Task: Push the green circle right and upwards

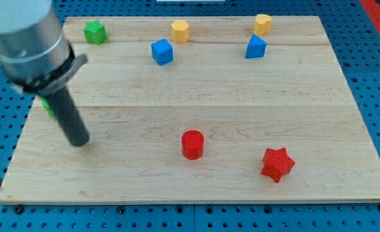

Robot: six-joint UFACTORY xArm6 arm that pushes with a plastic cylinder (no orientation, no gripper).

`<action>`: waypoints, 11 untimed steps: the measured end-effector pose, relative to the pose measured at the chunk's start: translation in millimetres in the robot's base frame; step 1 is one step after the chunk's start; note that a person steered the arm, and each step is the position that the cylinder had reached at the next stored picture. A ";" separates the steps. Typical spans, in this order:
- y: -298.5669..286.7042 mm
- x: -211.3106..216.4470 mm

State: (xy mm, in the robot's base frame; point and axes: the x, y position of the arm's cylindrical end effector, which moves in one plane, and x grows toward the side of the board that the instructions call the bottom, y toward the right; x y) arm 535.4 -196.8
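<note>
Wooden tabletop (pixel 241 96) on blue pegboard, my tip (pixel 80 141) just below-right of green circle (pixel 47 106), mostly hidden behind rod, no claw to judge.

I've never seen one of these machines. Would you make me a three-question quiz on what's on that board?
1. True or false: the red cylinder block touches the red star block.
2. Which block lies nearest the view's top left corner of the wooden board? A) green star block B) blue cube block C) yellow hexagon block
3. Fill in: my tip lies to the view's ____ of the red cylinder block.

Key: 1 false; 2 A; 3 left.
</note>
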 end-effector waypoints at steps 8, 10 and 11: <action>16.6 -86.7; 31.8 -84.6; 96.2 -78.6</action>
